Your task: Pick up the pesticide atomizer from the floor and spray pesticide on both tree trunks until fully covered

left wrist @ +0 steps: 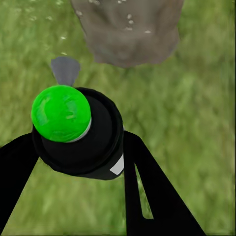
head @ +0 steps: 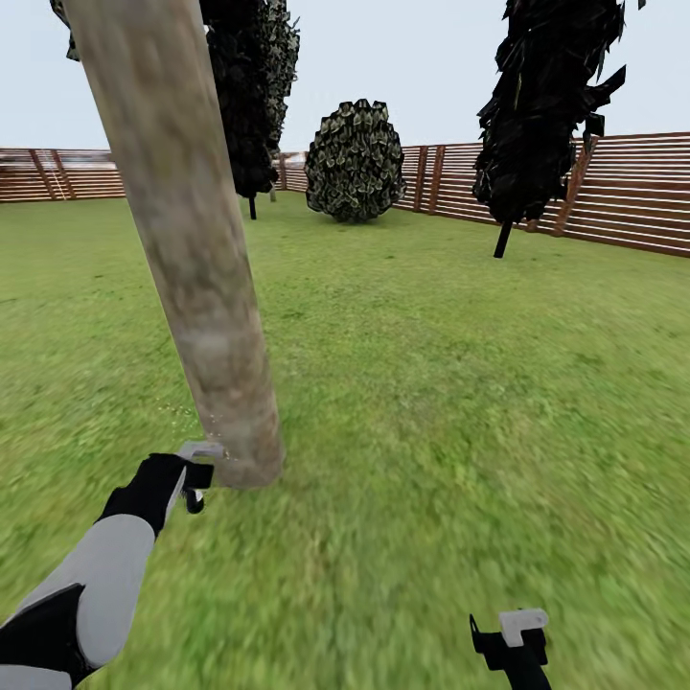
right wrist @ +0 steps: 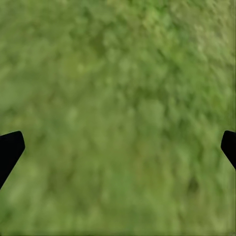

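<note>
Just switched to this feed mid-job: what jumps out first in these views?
The thick grey-beige tree trunk leaning across the head view's left side dominates, with pale pesticide specks near its base. Right beside that base, the left claw grips the pesticide atomizer, its bright green cap facing the wrist camera. The right claw sits open over bare grass at lower right.
</note>
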